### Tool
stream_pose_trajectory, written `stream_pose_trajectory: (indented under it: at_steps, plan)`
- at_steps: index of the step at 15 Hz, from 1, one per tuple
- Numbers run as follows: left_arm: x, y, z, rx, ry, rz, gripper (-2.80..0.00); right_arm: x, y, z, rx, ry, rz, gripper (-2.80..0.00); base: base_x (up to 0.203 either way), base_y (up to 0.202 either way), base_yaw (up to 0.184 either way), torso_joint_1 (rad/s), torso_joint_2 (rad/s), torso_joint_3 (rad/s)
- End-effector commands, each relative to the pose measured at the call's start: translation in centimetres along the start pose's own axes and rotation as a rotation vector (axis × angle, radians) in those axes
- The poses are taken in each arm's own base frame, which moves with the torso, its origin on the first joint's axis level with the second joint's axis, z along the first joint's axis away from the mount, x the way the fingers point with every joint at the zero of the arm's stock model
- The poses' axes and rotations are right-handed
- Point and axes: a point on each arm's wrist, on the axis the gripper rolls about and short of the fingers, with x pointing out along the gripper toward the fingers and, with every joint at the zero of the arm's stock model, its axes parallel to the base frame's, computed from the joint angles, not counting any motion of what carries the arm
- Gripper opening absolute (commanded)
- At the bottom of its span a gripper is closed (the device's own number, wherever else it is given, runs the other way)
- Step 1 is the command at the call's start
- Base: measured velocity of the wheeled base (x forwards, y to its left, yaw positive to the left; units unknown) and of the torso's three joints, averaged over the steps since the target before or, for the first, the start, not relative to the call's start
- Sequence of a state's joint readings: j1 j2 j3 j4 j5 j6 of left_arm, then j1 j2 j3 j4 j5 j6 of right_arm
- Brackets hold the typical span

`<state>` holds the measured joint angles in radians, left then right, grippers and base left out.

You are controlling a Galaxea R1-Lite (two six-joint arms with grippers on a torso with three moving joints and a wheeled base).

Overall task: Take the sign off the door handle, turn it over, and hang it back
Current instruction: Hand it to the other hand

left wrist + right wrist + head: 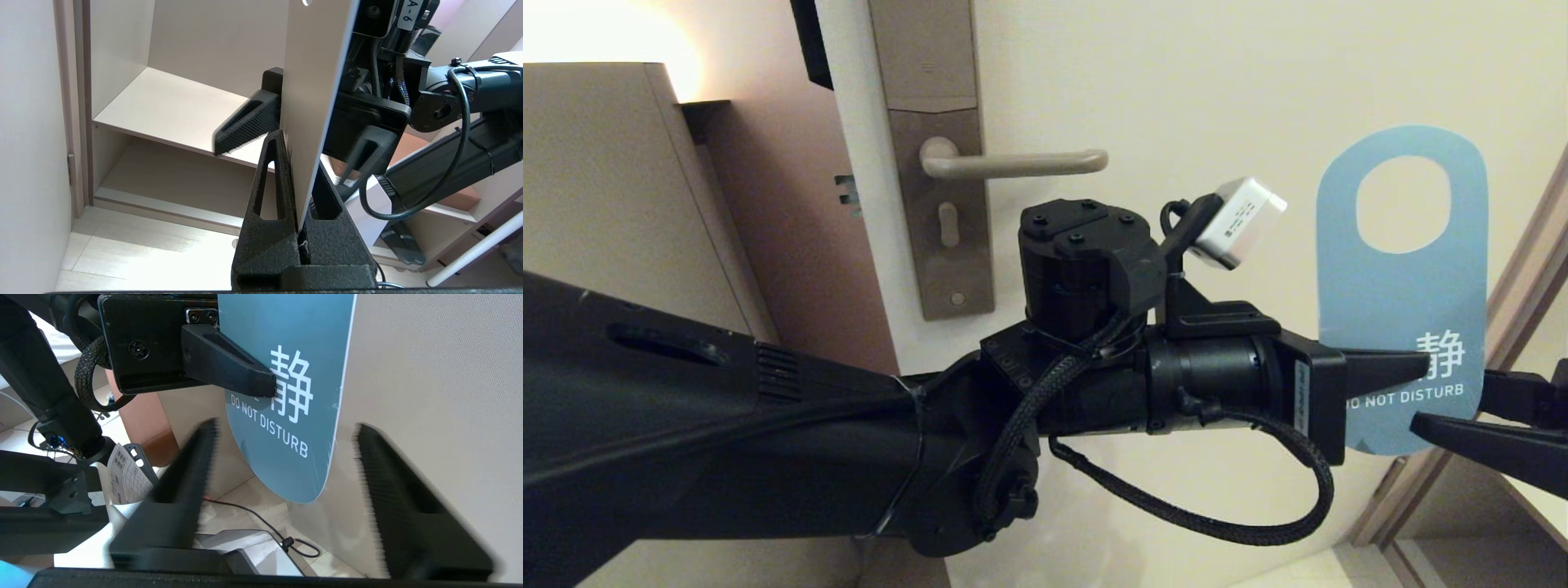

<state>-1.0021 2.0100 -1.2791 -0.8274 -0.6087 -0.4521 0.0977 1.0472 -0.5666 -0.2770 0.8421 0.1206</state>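
Note:
The sign [1401, 286] is off the door handle [1021, 163] and hangs upright in the air to its right. Its blue "DO NOT DISTURB" side faces the head view, with the round hole on top. My left gripper [1421, 367] is shut on its lower part from the left; the left wrist view shows the sign's [314, 81] pale side clamped in that gripper [298, 163]. My right gripper [286, 430] comes in from the right, open, one finger on each side of the sign's [261, 465] lower end without touching it. The handle sticks out level from its brownish backplate [939, 245].
The cream door [1258, 82] stands right behind the sign. A door frame [1527, 269] runs along the right, with open shelving [163, 106] beyond it. A beige cabinet [605, 204] fills the left. A thin cable [286, 539] lies on the floor below.

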Motion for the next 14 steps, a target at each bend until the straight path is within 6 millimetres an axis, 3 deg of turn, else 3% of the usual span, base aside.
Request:
stream_pose_trajectory:
  at_steps: [1, 14]
  plan:
    - [-0.02, -0.03, 0.06, 0.001, -0.002, -0.004, -2.80, -0.01, 0.04, 0.05, -0.004, -0.002, 0.005, -2.80, 0.000, 0.000, 0.000, 0.000, 0.00, 0.000]
    - [0.10, 0.10, -0.20, 0.005, 0.003, -0.004, -2.80, -0.06, 0.09, -0.02, -0.004, -0.002, 0.005, -2.80, 0.000, 0.000, 0.000, 0.000, 0.00, 0.000]
